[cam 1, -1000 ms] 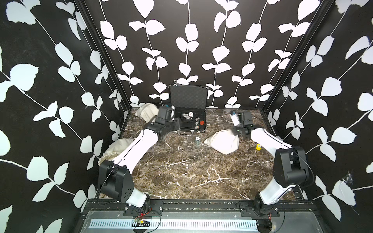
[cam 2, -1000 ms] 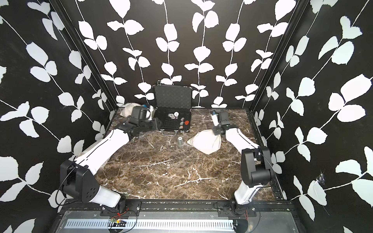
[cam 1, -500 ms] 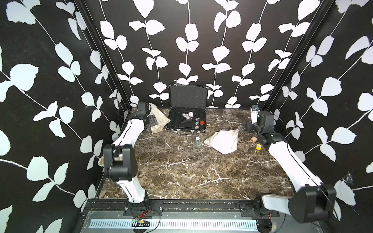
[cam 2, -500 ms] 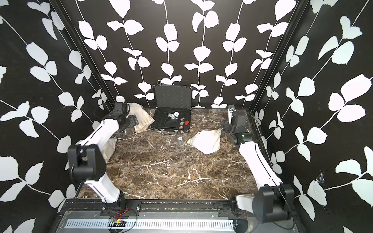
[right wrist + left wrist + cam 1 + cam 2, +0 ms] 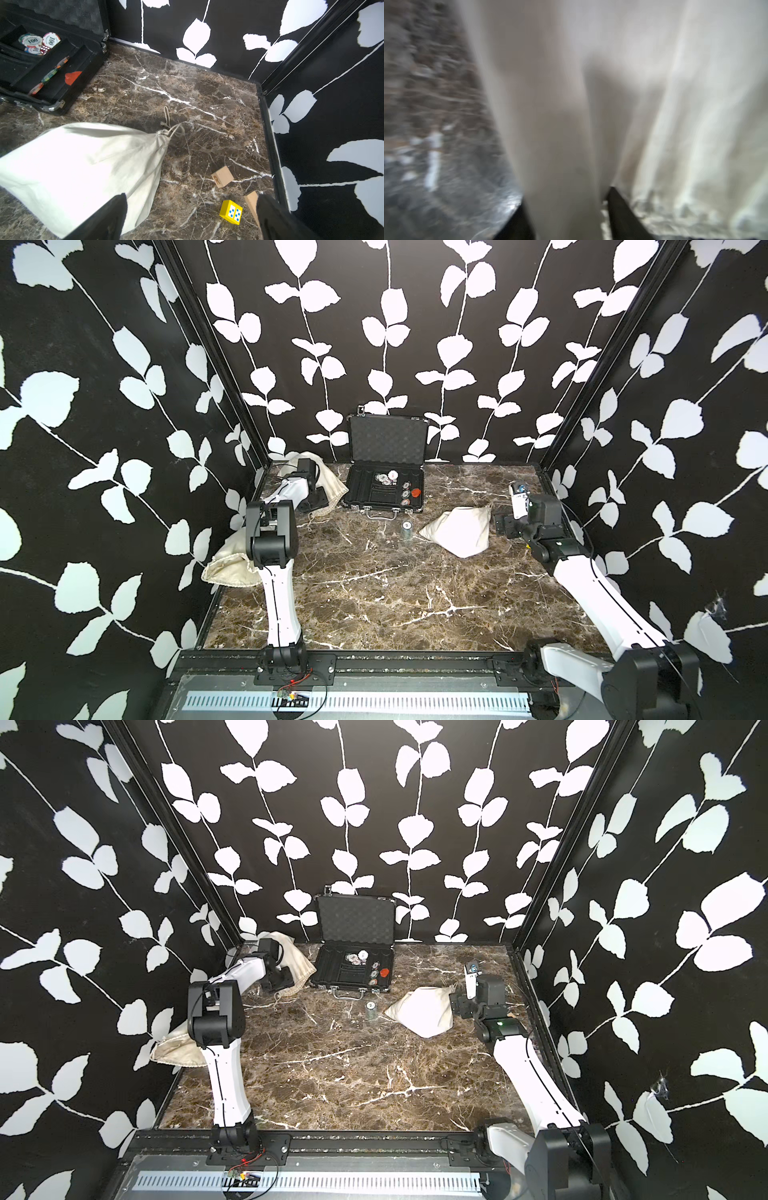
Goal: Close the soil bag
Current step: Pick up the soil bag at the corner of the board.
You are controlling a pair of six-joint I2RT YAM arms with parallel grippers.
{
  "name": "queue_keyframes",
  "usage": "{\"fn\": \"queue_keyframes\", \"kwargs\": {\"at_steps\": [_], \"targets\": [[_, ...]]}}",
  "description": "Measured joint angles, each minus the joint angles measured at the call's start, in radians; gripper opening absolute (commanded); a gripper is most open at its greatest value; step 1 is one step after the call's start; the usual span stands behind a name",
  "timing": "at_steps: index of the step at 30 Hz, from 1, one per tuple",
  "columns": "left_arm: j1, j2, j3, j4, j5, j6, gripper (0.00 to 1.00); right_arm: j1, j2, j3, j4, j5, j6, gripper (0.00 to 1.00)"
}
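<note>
The soil bag (image 5: 457, 531) (image 5: 424, 1011), white cloth, lies on the marble right of centre. Its neck (image 5: 166, 133) is drawn tight, and the cord trails loose on the stone. My right gripper (image 5: 505, 526) (image 5: 191, 197) is open and empty just right of that bag, with one finger over its edge. My left gripper (image 5: 320, 497) (image 5: 282, 977) is at the back left on a cream cloth bag (image 5: 332, 485). In the blurred left wrist view a fold of that cloth (image 5: 571, 104) fills the narrow gap of the left gripper (image 5: 566, 197).
An open black case (image 5: 386, 439) holding poker chips stands at the back centre. A small metal cylinder (image 5: 406, 529) stands left of the white bag. Another cream bag (image 5: 232, 568) slumps against the left wall. A yellow cube (image 5: 231, 212) and two wooden blocks (image 5: 222, 176) lie by the right wall.
The right arm has pulled back from the white bag. The right gripper let go of its neck, opened and moved right. The left swung to the back-left cream bag and narrowed on its cloth.
</note>
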Motion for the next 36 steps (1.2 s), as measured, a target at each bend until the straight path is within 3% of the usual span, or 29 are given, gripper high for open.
{"fn": "queue_keyframes", "kwargs": {"at_steps": [1, 2, 6, 10, 20, 28, 36], "targets": [[0.002, -0.002, -0.007, 0.006, 0.009, -0.002, 0.02, 0.000, 0.000, -0.003, 0.000, -0.002, 0.001, 1.00], [0.003, -0.007, -0.019, 0.016, 0.012, -0.002, 0.00, 0.000, -0.002, -0.006, 0.000, -0.004, 0.003, 1.00], [0.004, -0.076, -0.110, 0.040, 0.013, -0.001, 0.00, 0.000, -0.017, -0.008, -0.003, -0.014, 0.010, 0.99], [0.003, -0.237, -0.212, 0.028, 0.005, 0.016, 0.00, 0.013, -0.055, -0.008, -0.005, -0.051, 0.018, 1.00], [-0.059, -0.663, -0.135, -0.112, -0.052, 0.175, 0.00, 0.137, -0.124, -0.016, -0.011, -0.074, 0.017, 1.00], [-0.272, -0.808, -0.063, -0.312, -0.024, 0.264, 0.00, 0.201, -0.219, -0.037, -0.028, -0.080, -0.005, 1.00], [-0.624, -0.833, -0.060, -0.395, 0.035, 0.269, 0.00, 0.244, -0.311, -0.113, -0.032, -0.142, -0.032, 0.98]]}}
